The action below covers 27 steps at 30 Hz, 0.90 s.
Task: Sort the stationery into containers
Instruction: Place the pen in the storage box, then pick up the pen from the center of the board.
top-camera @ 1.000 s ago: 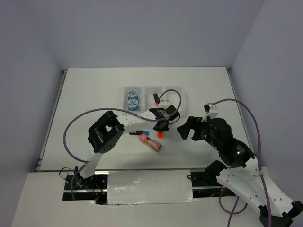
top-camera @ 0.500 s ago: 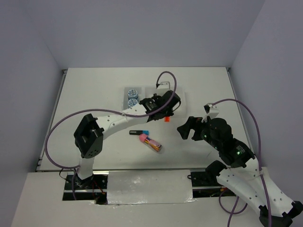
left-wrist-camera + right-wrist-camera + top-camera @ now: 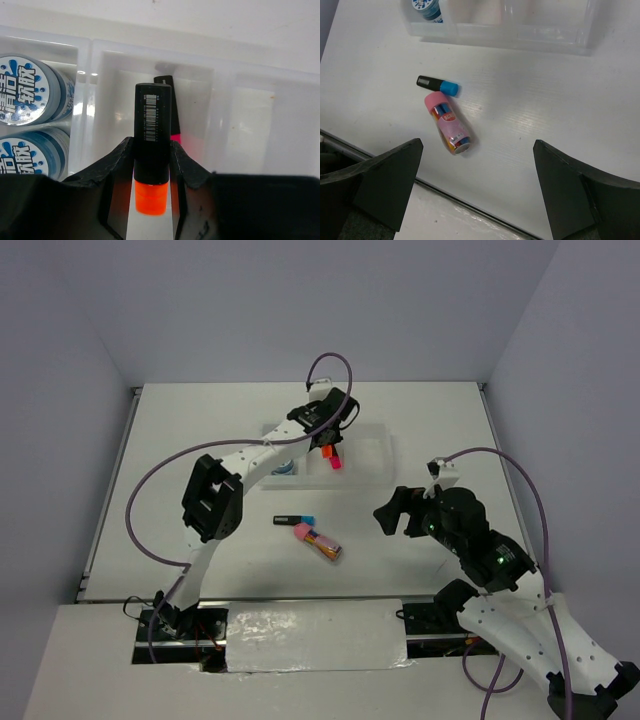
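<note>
My left gripper point(image 3: 328, 446) point(image 3: 152, 146) is starting to let go of the black marker with the orange cap point(image 3: 152, 125) over the middle compartment of the white translucent tray point(image 3: 385, 452) point(image 3: 240, 80). The pink-capped marker point(image 3: 174, 136) lies in that compartment, mostly hidden behind the orange-capped one. Two blue-white discs point(image 3: 27, 95) sit in the left compartment; the right compartment looks empty. The blue-capped marker point(image 3: 295, 521) point(image 3: 437, 85) and the pink-tipped bundle point(image 3: 320, 542) point(image 3: 448, 124) lie on the table. My right gripper point(image 3: 394, 508) point(image 3: 476, 150) is open and empty, above and to the right of them.
The tray's near wall point(image 3: 520, 42) runs along the top of the right wrist view. The left arm's purple cable point(image 3: 160, 495) loops over the left of the table. A dark seam point(image 3: 470, 197) marks the table's front edge.
My left gripper has carried the orange-capped marker from near the middle of the table back to the tray's middle compartment. The right arm has not moved.
</note>
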{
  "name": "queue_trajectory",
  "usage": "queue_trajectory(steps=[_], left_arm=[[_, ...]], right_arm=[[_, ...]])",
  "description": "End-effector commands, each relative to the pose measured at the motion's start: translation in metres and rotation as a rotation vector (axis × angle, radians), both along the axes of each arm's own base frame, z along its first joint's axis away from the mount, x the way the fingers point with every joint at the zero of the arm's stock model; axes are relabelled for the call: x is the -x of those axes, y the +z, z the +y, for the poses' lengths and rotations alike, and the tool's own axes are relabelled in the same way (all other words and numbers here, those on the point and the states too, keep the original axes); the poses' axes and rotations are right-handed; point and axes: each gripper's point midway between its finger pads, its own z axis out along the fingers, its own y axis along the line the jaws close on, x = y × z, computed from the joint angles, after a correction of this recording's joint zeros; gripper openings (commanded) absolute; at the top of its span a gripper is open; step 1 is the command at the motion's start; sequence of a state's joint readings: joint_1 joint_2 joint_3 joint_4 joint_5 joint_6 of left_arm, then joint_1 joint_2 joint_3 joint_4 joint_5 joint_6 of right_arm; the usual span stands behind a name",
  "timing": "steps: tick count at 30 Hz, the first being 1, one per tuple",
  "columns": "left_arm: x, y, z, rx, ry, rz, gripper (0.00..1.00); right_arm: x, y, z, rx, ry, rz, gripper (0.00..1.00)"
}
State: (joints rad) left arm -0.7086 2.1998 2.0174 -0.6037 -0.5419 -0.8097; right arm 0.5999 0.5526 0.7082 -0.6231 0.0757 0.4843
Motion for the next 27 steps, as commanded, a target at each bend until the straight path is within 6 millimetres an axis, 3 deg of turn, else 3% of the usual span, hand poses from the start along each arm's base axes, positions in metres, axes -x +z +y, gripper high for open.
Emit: queue_trajectory(steps=[1,3,6,9,10,12,13,14,15,17,18,19,20,21,24,27], left_arm=[[-0.006,0.001,0.005,-0.019,-0.014,-0.001,0.38],[-0.005,-0.002,0.008,-0.023,-0.012,0.001,0.49],[-0.002,0.009,0.011,-0.014,-0.01,-0.024,0.76],[-0.001,0.038,0.016,0.01,-0.008,-0.073,0.89],[0.001,0.054,0.019,0.019,-0.003,-0.098,0.9],[0.01,0.063,0.029,0.008,0.009,-0.089,0.9],[0.018,0.081,0.035,0.034,0.021,-0.11,0.9],[0.031,0.064,0.047,0.007,0.038,-0.069,0.9],[0.045,0.084,0.058,0.046,0.063,-0.093,0.9],[0.065,0.079,0.077,0.114,0.173,-0.081,0.9],[0.09,0.068,0.102,0.09,0.229,-0.05,0.89],[0.1,0.062,0.112,0.153,0.325,-0.045,0.88],[0.119,0.037,0.13,0.141,0.404,-0.002,0.87],[0.133,0.04,0.142,0.221,0.512,-0.005,0.82],[0.16,0.012,0.16,0.278,0.673,0.047,0.78],[0.17,-0.006,0.159,0.274,0.767,0.127,0.78]], right_arm=[[-0.004,0.022,0.001,-0.01,0.002,-0.054,1.0],[-0.004,0.02,0.003,-0.013,0.008,-0.049,1.0],[-0.005,0.014,0.009,-0.011,0.032,-0.028,1.0],[-0.005,0.008,0.013,-0.01,0.052,-0.01,1.0],[-0.005,0.009,0.014,-0.014,0.053,-0.014,1.0],[-0.004,0.005,0.016,-0.018,0.063,-0.007,1.0],[-0.005,0.006,0.017,-0.022,0.065,-0.01,1.0],[-0.005,0.005,0.017,-0.023,0.067,-0.009,1.0],[-0.006,0.006,0.018,-0.031,0.065,-0.015,1.0],[-0.006,0.002,0.021,-0.037,0.068,-0.007,1.0],[-0.008,0.002,0.022,-0.047,0.067,-0.01,1.0],[-0.008,-0.003,0.024,-0.047,0.069,-0.001,1.0],[-0.005,-0.004,0.028,-0.062,0.087,0.011,1.0],[-0.006,-0.005,0.03,-0.068,0.092,0.011,1.0],[-0.004,-0.005,0.034,-0.084,0.107,0.025,1.0],[-0.001,-0.001,0.033,-0.101,0.108,0.016,1.0]])
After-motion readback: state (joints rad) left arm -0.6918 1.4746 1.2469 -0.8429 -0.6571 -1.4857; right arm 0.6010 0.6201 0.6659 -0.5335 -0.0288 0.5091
